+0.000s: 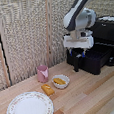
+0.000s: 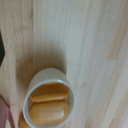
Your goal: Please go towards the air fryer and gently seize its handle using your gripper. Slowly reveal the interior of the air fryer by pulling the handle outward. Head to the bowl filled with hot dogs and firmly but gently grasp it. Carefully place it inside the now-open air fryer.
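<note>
The bowl point(image 1: 60, 81) sits on the wooden table point(image 1: 92, 92), holding hot dogs point(image 1: 59, 81); the wrist view shows two pieces side by side inside the bowl point(image 2: 48, 80). Both views show another hot dog point(image 1: 47, 89) just beside the bowl and the pink cup point(image 1: 42, 73); the exterior view also shows the floral plate point(image 1: 29, 107) nearby, and the air fryer point(image 1: 100, 48) with its drawer pulled out. The gripper point(image 1: 79, 53) hangs above; its jaws are open.

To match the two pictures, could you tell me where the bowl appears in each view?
Exterior view: the bowl sits on the table, low in the picture near the middle, between the pink cup and the air fryer.
Wrist view: the bowl fills the lower part.
Shared landmark: the hot dogs inside it.
</note>
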